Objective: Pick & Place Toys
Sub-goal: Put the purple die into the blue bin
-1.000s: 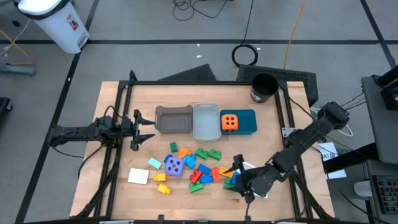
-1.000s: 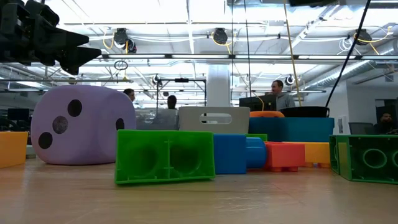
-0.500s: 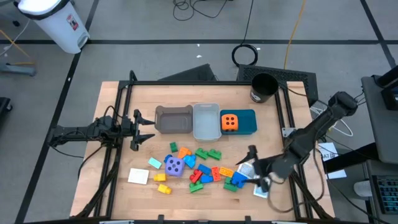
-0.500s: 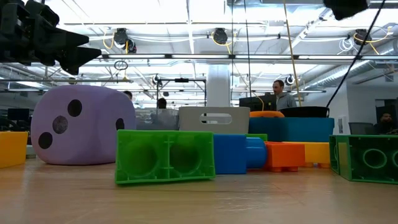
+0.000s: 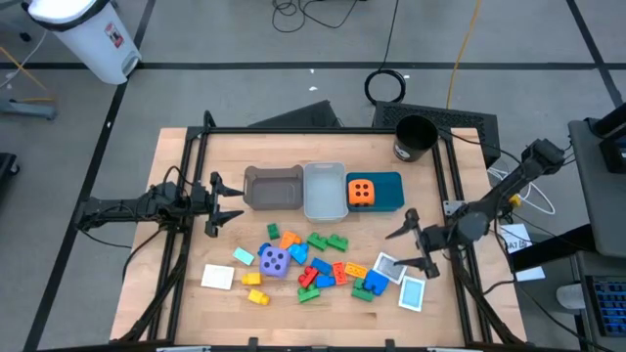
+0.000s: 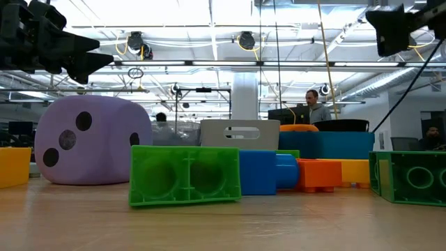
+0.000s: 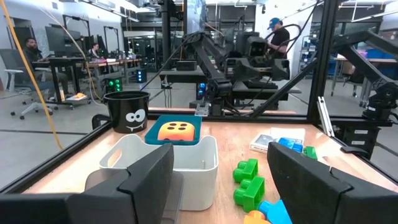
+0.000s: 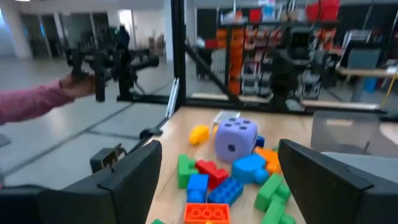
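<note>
Right gripper (image 5: 415, 238) sits at centre-right of the high view, jaws spread wide and holding nothing, high above the level of two flat white cards (image 5: 400, 278) lying on the wooden table (image 5: 293, 147). Left gripper (image 5: 223, 203) hangs at left of centre, beside the grey rectangular bin (image 5: 273, 188), fingers parted and bare. Small plastic bricks in red, blue, green, orange and yellow (image 5: 319, 262) are scattered in the lower middle of the high view, with the purple dotted cube (image 5: 275, 261) among them and a third white card (image 5: 218, 277) to their lower left. Orange dotted cube (image 5: 361, 193) sits inside the teal rectangular bin (image 5: 389, 192); in the low view only its top edge shows over the bin wall. Clear rectangular bin (image 5: 324, 190) is between the grey and teal ones; can't tell if anything is in it. Black round cup (image 5: 415, 138) stands at the table's upper right. Low view: a big green brick (image 6: 185, 174) blocks most of the pile behind it, and another green brick is cut off at the right edge. Right wrist view: a person's pink sleeve (image 8: 34, 101) enters at the left edge, hand blurred.
</note>
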Available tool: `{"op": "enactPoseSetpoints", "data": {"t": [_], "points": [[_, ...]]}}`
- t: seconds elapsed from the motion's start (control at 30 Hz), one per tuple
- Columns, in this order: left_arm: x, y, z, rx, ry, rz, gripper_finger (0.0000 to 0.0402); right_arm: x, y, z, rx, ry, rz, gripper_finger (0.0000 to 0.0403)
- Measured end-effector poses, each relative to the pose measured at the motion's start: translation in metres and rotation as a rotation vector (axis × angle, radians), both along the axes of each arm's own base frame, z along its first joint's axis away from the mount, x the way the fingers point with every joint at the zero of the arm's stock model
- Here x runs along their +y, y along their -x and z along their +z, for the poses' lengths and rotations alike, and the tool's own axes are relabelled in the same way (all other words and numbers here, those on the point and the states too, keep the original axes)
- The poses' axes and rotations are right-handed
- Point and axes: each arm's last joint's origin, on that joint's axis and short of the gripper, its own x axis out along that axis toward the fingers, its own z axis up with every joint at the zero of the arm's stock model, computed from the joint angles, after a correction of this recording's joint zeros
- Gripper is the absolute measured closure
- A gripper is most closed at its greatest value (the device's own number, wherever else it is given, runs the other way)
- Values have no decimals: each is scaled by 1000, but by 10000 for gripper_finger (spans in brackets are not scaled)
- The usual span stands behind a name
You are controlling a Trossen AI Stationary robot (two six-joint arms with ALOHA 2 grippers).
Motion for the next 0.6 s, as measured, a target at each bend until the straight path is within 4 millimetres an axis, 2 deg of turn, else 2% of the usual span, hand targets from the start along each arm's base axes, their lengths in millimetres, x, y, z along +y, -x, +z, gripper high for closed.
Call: {"op": "enactPoseSetpoints", "data": {"t": [0.2, 0.37, 0.43, 0.53, 0.6], "points": [[0, 0, 0, -1, 0, 0, 133, -10, 2, -12, -35, -23, -45, 94], [0, 0, 1, -10, 14, -1, 133, -16, -1, -13, -29, -43, -87, 94], [0, 1, 5, -51, 94, -10, 133, -17, -2, -13, -30, -44, -99, 94], [0, 1, 10, -107, 346, -53, 133, -19, -3, -13, -27, -41, -115, 94], [0, 1, 10, -117, 402, -56, 133, -20, -3, -13, -24, -39, -124, 94]]}}
